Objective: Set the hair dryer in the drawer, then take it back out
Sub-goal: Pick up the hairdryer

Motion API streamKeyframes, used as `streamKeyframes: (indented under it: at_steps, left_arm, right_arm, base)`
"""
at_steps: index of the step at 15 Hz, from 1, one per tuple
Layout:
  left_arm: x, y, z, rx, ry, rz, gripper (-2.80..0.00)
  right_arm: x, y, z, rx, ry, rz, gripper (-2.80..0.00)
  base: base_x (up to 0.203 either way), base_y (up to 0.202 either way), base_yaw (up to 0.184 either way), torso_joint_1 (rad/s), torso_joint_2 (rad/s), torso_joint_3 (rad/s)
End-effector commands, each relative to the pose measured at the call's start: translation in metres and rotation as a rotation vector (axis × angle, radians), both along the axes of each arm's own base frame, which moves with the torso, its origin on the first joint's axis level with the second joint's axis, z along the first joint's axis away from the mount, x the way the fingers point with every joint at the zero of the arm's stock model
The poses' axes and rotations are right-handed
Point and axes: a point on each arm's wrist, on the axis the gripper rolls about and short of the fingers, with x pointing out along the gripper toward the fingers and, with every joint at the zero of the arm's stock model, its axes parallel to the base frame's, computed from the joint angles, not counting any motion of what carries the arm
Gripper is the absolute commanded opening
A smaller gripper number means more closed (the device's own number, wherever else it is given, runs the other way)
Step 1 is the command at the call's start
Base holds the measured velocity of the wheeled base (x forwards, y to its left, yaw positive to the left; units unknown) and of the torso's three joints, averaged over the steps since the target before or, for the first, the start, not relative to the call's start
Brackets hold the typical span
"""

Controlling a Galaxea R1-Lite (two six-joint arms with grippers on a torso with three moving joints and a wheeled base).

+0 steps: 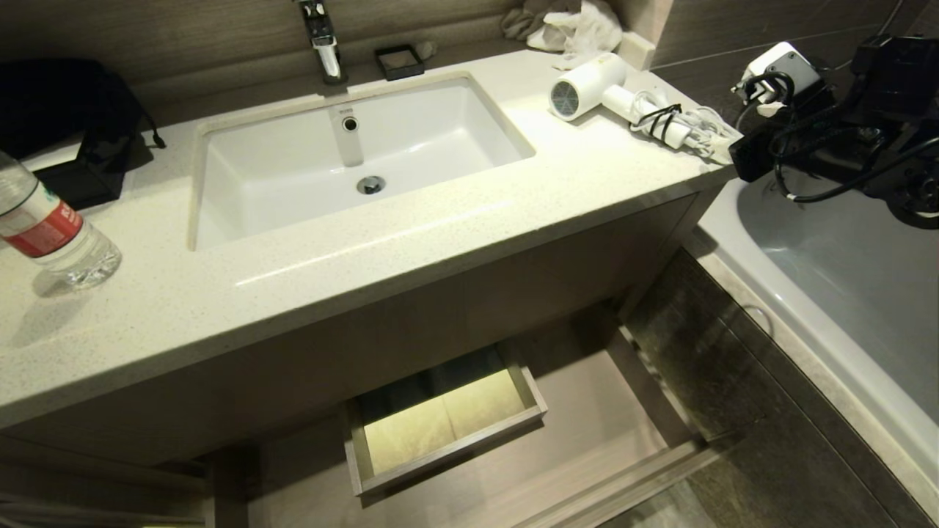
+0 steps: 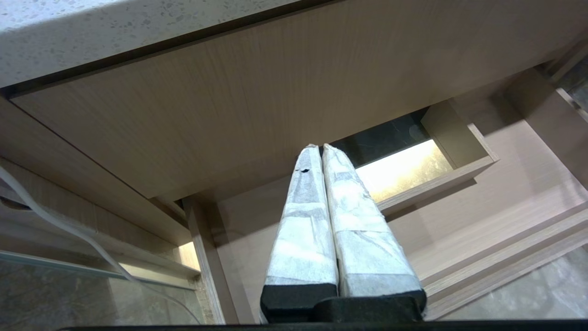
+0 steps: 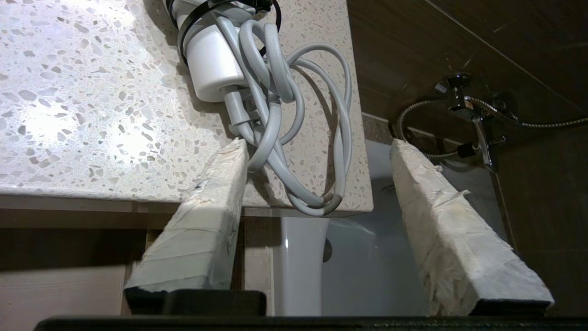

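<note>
Speckled stone countertop [image 1: 455,242], glossy plastic hair dryer [image 1: 590,86], light-wood drawer [image 1: 447,440]

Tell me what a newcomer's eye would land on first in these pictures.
First the white sink sunk in the speckled countertop, with the white hair dryer lying on its far right corner, cord bundled beside it. Next the right gripper, open, at that counter edge by the cord. Below, the drawer stands pulled out, nothing visible in it, the shut left gripper in front of it.
</note>
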Motion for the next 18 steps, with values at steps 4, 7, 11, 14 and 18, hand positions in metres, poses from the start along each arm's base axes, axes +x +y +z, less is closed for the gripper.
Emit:
streamKeyframes:
  at_steps: [4,7,11,14,18]
  left_arm:
    - [0.000,0.000,0.000,0.000,0.000,0.000,-2.80]
    - [0.000,0.000,0.000,0.000,0.000,0.000,-2.80]
    - [0.000,0.000,0.000,0.000,0.000,0.000,-2.80]
    - [0.000,0.000,0.000,0.000,0.000,0.000,-2.80]
    - [0.000,0.000,0.000,0.000,0.000,0.000,-2.80]
  right_arm:
    - [0.010,-0.002,-0.013,-0.006,0.037,-0.008,0.00]
    - [0.015,-0.003,-0.018,-0.008,0.055,-0.009,0.00]
    - [0.020,-0.008,-0.022,-0.023,0.052,-0.023,0.00]
    - [0.027,-0.016,-0.020,-0.057,0.021,-0.045,0.00]
    - [0.038,-0.020,-0.021,-0.061,-0.004,-0.055,0.00]
  base:
    - [0.000,0.000,0.000,0.000,0.00,0.000]
    - [0.000,0.000,0.000,0.000,0.00,0.000]
    - [0.000,0.000,0.000,0.000,0.00,0.000]
    - [0.000,0.000,0.000,0.000,0.00,0.000]
    - [0.000,0.000,0.000,0.000,0.00,0.000]
